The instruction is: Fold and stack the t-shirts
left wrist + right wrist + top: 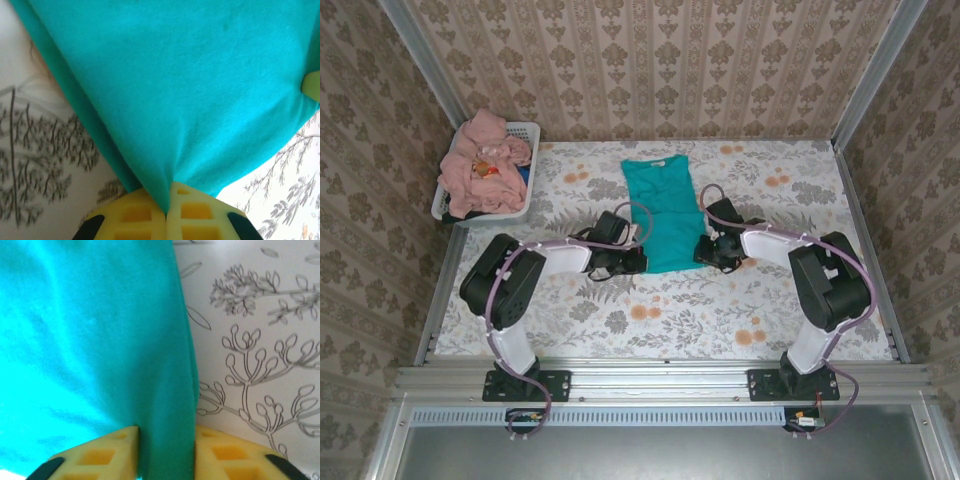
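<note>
While the left gripper point(167, 200) is clamped tight on the teal t-shirt point(665, 205) at lower centre, the right gripper point(165, 445), part-closed round a thicker fold, may lose it on lifting.

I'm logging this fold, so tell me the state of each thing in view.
teal t-shirt, sides folded in, on the table
left gripper, shut on its near left corner
right gripper, part-closed on its near right edge
pink t-shirts, heaped unfolded in the laundry basket
laundry basket, upright, full
</note>
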Robot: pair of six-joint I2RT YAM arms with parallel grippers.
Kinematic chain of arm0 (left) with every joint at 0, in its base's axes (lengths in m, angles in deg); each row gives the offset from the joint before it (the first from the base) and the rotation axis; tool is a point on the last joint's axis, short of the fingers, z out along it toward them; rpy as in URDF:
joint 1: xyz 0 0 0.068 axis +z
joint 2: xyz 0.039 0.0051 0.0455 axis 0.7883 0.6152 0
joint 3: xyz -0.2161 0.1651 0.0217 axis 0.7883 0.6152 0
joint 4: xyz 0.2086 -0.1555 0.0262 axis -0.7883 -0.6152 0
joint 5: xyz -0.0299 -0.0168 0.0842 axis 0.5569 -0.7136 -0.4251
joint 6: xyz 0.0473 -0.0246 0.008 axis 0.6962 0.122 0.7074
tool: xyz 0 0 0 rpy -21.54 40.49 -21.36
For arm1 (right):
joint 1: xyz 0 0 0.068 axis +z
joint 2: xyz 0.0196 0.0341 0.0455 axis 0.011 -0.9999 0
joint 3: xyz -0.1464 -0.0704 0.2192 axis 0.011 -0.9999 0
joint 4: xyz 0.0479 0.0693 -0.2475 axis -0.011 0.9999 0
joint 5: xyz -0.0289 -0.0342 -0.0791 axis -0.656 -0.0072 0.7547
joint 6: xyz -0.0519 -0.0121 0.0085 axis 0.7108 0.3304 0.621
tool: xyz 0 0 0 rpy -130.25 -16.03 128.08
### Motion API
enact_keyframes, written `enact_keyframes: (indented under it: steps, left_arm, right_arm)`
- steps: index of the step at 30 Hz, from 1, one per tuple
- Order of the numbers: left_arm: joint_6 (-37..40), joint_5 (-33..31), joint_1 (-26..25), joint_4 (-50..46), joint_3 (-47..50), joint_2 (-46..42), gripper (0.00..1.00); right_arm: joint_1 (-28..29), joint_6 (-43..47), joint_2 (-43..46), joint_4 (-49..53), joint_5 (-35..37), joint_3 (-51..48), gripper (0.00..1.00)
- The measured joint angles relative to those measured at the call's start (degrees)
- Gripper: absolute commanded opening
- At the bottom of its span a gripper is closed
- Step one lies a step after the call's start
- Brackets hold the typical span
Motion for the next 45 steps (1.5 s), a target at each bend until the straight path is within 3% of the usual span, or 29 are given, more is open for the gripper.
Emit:
enact_keyframes:
  steps: [3, 7, 12, 17, 22, 31, 36, 45]
  left_arm:
    - [0.0, 0.1, -0.2, -1.0, 2.3, -2.4, 0.0]
    - [0.0, 0.3, -0.7, -4.8, 3.8, -7.5, 0.0]
    - [0.0, -0.2, -1.2, -10.4, 3.2, -16.8, 0.0]
    - [0.4, -2.6, -0.9, -15.0, -1.1, -21.5, 0.0]
    - [0.5, -3.2, 2.4, -16.8, -5.8, -19.3, 0.0]
    - [2.5, 1.2, 8.5, -17.6, -19.2, -5.1, 0.0]
    - [3.0, 2.6, 6.8, -17.9, -16.9, -7.5, 0.0]
    - [-0.8, 1.7, -1.4, -15.3, 0.1, -20.9, 0.0]
  right_arm:
    - [1.1, -0.3, 2.6, 0.9, -0.5, -1.3, 0.08]
    - [3.7, -0.2, 8.9, 4.8, -0.5, -1.6, 0.02]
    - [5.8, 0.1, 17.1, 11.2, 0.1, 1.0, 0.0]
    - [5.9, 1.1, 17.5, 14.0, 0.4, 8.2, 0.0]
    - [5.4, 2.2, 10.8, 14.7, 0.0, 17.8, 0.0]
    - [1.7, 2.4, -0.3, 15.8, -0.7, 26.9, 0.0]
    - [2.3, 2.3, 3.1, 15.5, -0.9, 23.3, 0.0]
    - [3.8, -1.0, 16.4, 12.7, -2.1, 0.6, 0.0]
